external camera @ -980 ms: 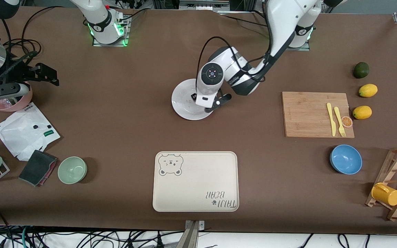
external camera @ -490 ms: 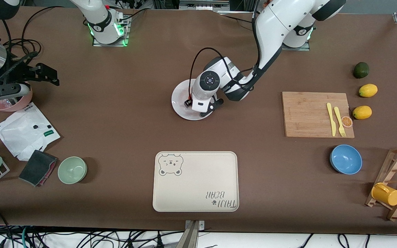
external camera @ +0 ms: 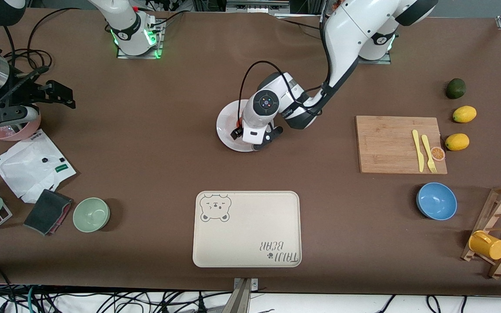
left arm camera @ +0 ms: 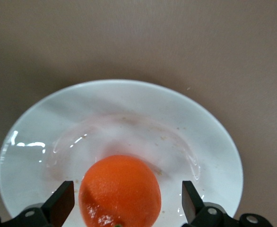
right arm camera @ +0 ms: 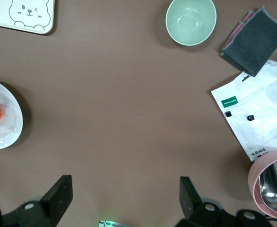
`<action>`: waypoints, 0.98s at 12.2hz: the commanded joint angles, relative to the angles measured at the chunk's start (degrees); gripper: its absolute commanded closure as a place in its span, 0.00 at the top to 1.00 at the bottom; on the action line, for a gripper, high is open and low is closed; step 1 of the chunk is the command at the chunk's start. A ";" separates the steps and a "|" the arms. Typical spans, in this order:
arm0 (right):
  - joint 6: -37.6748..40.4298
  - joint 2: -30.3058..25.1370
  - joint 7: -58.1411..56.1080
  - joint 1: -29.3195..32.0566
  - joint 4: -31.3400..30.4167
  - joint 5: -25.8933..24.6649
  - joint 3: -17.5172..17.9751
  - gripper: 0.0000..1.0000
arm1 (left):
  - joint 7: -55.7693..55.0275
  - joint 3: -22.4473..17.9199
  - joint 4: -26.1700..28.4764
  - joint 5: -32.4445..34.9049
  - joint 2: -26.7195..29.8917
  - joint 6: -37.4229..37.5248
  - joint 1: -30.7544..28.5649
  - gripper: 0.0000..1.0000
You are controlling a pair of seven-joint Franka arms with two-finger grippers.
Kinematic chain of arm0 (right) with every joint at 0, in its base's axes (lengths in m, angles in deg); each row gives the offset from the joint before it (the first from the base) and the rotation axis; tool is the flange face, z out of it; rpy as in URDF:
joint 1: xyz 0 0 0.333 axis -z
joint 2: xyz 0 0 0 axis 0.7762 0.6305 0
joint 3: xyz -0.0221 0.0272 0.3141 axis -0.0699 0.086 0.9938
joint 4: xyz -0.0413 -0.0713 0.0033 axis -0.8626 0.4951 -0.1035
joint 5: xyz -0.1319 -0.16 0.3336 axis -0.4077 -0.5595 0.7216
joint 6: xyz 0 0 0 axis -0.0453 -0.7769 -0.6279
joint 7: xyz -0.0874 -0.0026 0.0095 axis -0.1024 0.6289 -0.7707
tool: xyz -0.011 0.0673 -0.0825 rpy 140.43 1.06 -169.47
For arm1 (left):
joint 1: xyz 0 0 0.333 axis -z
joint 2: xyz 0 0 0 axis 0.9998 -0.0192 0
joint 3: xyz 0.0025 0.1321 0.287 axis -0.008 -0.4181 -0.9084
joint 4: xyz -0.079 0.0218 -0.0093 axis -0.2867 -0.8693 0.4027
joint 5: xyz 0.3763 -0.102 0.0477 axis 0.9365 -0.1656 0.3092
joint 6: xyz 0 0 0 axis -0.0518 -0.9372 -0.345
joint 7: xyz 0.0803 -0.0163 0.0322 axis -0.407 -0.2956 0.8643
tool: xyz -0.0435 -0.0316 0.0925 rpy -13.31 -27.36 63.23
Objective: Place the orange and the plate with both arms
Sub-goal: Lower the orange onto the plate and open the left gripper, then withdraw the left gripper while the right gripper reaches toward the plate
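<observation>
The left gripper [left arm camera: 122, 208] has sunk lower over the white plate [external camera: 224, 126] in the last second — jaws spread astride the orange [left arm camera: 120, 190] resting there; right gripper [right arm camera: 124, 201] waits, jaws open

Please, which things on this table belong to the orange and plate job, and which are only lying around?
Belong to the job: orange, lying on the plate; left gripper, open around the orange; right gripper, open, waiting over bare table.

Lying about: bear tray, green bowl, blue bowl, cutting board, two lemons.
</observation>
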 commanded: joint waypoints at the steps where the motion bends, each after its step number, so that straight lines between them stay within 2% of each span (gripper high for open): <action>1: -0.36 1.15 1.10 -0.57 0.22 3.28 0.52 1.00 | 0.45 -0.18 0.50 0.24 7.22 8.07 -3.39 1.00; 2: -0.54 1.68 1.11 -0.48 -0.22 5.13 0.52 1.00 | 2.37 -0.18 0.42 0.24 8.81 10.62 -5.05 1.00; 7: -5.72 3.09 0.32 -1.44 -4.17 13.93 1.48 1.00 | 25.89 -0.18 0.33 0.24 15.40 22.40 -15.42 1.00; 10: -9.05 6.07 0.23 -1.45 -5.84 19.89 2.89 1.00 | 42.59 -0.27 0.33 0.24 19.27 27.85 -22.19 1.00; 12: -11.00 8.18 -0.12 -2.23 -6.11 22.10 3.42 1.00 | 51.64 -0.27 0.33 0.33 22.17 30.58 -26.76 1.00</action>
